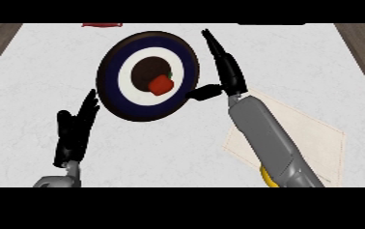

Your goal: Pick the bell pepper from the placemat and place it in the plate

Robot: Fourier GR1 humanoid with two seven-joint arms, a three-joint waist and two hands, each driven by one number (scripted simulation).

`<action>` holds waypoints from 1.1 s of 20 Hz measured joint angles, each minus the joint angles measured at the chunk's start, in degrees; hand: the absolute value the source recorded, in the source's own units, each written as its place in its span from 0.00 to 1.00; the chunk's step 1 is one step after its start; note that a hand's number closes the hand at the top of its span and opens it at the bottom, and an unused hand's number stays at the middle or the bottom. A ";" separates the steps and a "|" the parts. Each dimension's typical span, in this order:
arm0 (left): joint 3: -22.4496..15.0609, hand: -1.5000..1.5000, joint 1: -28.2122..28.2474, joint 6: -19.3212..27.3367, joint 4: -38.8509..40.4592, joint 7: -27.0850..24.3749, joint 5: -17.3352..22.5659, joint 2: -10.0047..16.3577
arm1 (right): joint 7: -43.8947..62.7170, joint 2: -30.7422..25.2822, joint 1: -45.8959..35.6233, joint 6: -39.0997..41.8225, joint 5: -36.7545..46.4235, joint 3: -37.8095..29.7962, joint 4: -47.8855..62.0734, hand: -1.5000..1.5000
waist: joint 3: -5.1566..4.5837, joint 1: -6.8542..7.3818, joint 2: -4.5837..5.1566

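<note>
We see the red bell pepper (161, 84) lying in the ringed plate (107, 85), just left of our right hand (227, 71), which is open with straight fingers. The placemat (306, 141) lies beneath that forearm; our left hand (75, 129) rests open beside the plate's other side

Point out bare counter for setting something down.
Free: the white counter right of the right hand, beyond the pale square placemat; also below the round dark blue-ringed plate, beside the left hand. Crowded: the gap between plate and right hand.
</note>
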 measured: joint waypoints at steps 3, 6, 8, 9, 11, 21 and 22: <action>-0.05 0.50 0.77 -0.06 0.10 -0.77 -0.34 -0.52 | -1.83 -1.22 -0.26 0.29 0.37 -2.35 2.00 0.00 | 0.00 0.10 0.03; -0.04 0.50 0.99 0.11 -0.40 -0.61 -0.78 -0.93 | -3.38 -2.91 0.37 1.95 -0.17 -4.62 1.39 0.00 | 0.01 0.05 0.00; 0.45 0.50 0.15 0.13 0.50 -0.54 -0.97 -0.98 | -4.44 -3.43 0.90 2.22 -0.29 -5.94 1.00 0.00 | 0.00 0.02 0.00; 0.80 0.50 0.20 -0.38 0.42 -0.70 -0.73 -0.66 | -5.60 -3.59 1.58 2.18 -0.27 -6.47 1.36 0.00 | -0.01 0.03 0.00; 0.98 0.50 -0.02 -0.80 -0.31 0.30 -0.57 -0.58 | -7.80 -3.88 2.34 1.86 -0.31 -7.75 2.36 0.00 | 0.00 0.07 0.03; 0.62 0.50 0.72 -0.65 -0.40 -0.35 -1.89 -2.12 | -8.22 -6.32 0.75 0.82 0.57 -12.82 5.32 0.00 | 0.00 0.12 0.04; 0.90 0.50 -0.10 -0.70 -0.36 0.32 -1.93 -1.96 | -7.95 -6.45 0.97 0.71 0.95 -12.84 5.23 0.00 | -0.01 0.09 0.03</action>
